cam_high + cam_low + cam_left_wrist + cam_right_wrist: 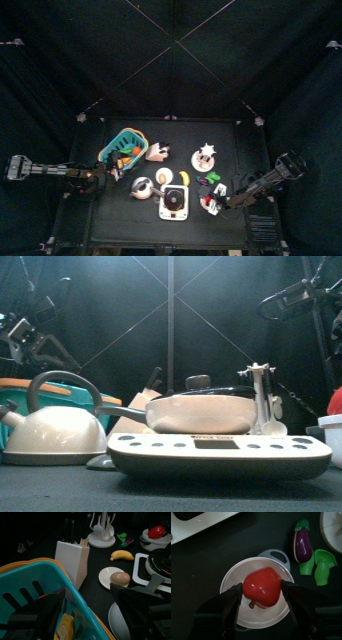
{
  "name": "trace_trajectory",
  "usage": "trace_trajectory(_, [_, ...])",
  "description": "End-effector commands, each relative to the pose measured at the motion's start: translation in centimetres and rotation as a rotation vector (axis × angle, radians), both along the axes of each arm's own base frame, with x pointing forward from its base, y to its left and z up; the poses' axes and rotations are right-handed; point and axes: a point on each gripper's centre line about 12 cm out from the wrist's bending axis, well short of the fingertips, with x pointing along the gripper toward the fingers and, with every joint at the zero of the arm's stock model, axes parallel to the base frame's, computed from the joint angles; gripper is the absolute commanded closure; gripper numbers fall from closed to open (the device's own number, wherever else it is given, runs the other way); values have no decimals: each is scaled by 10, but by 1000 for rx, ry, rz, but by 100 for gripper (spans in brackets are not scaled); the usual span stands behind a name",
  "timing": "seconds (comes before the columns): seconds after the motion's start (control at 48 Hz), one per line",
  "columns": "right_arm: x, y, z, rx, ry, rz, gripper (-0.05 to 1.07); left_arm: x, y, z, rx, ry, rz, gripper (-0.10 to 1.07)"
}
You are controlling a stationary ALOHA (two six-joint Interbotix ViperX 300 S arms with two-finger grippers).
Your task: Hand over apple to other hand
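- Apple (261, 586) sits far over on the right side of the black table (201, 130), which is the biggest thing here. The table is full of kitchen toys.
- The teal basket (40, 582) is on the left side of the table, well apart from the apple. It has no part in this job.
- The left gripper (90, 599) hangs just over the rim of the teal basket. Its two jaws are spread as wide as they go, and it holds nothing. It is the one that should get the apple at the end, and it is far from it.
- The right gripper (262, 587) is right above the apple and points down at it. Its jaws stand apart, one on each side of the red fruit. They touch it. I think it is gripped.
- The white bowl (271, 564) has the apple held up over its middle, so the apple looks already lifted.
- So the job seems under way. The reach to the apple looks done.
- Left to do, I think: keep hold of the apple, lift it clear of the bowl, bring both grippers together, let the left one take it, and let go with the right.
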Motion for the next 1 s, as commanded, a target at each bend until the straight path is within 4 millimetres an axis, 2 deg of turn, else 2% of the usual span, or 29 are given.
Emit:
trace_trajectory(0.0, [6, 0, 19, 11, -72, 12, 33, 6, -1, 9, 6, -22, -11, -6])
trace_trajectory(0.229, [24, -8, 48, -122, -233, 124, 33, 15, -12, 19, 15, -24, -93, -6])
trace_trajectory(0.438, [57, -25, 66, -283, -383, 231, 33, 30, -34, 37, 28, -43, -220, -6])
trace_trajectory(0.708, [102, -41, 73, -488, -443, 356, 33, 60, -45, 67, -88, -113, -220, -6])
trace_trajectory(0.896, [127, -47, 75, -594, -449, 395, 33, 82, -49, 64, -168, -110, -185, -6])
trace_trajectory(0.979, [136, -49, 76, -640, -444, 399, 33, 93, -46, 65, -254, -139, -125, -6])
